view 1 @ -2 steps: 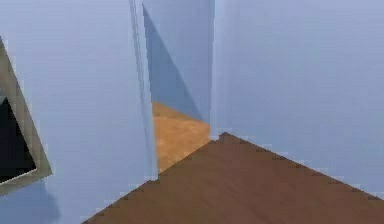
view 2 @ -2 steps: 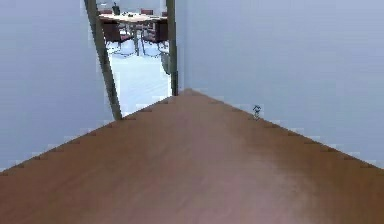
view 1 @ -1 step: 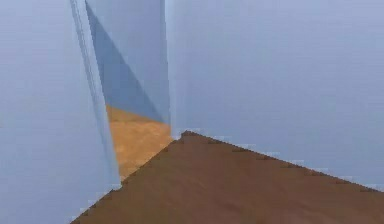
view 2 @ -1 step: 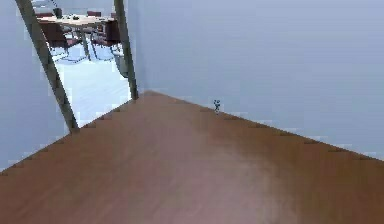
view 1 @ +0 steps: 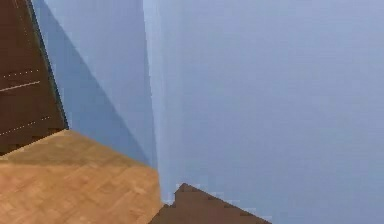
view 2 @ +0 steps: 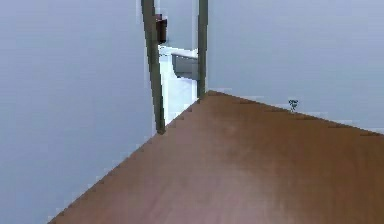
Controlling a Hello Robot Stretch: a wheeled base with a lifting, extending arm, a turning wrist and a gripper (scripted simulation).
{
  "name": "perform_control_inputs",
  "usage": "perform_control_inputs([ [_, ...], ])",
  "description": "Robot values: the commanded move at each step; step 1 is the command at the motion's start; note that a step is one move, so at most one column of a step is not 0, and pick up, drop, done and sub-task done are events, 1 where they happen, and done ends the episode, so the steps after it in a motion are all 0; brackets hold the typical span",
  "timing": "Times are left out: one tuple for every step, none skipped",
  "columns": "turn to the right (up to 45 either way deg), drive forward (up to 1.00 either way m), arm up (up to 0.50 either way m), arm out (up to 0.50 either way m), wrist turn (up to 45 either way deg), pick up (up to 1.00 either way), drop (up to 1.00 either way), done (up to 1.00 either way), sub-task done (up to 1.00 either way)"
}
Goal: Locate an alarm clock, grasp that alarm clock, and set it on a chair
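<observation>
The forward view looks ahead and slightly down from the robot, very near a blue wall (view 1: 270,100), with a dark door (view 1: 20,70) at its left edge; the arm side view looks out sideways and down across a dark brown floor (view 2: 240,160) toward a more distant doorway (view 2: 180,90); both views seem to share that floor, a patch of it lying at the forward view's bottom edge.

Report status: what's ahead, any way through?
Blue wall corner close ahead, blocking. Dark door at forward view's left. Doorway out on the arm side, wood floor leading to it.
</observation>
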Motion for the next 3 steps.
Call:
perform_control_inputs([
  [6.0,0.00,0.00,0.00,0.0,0.00,0.00,0.00,0.00],
  [0.0,0.50,0.00,0.00,0.0,0.00,0.00,0.00,0.00],
  [-45.0,0.00,0.00,0.00,0.0,0.00,0.00,0.00,0.00],
])
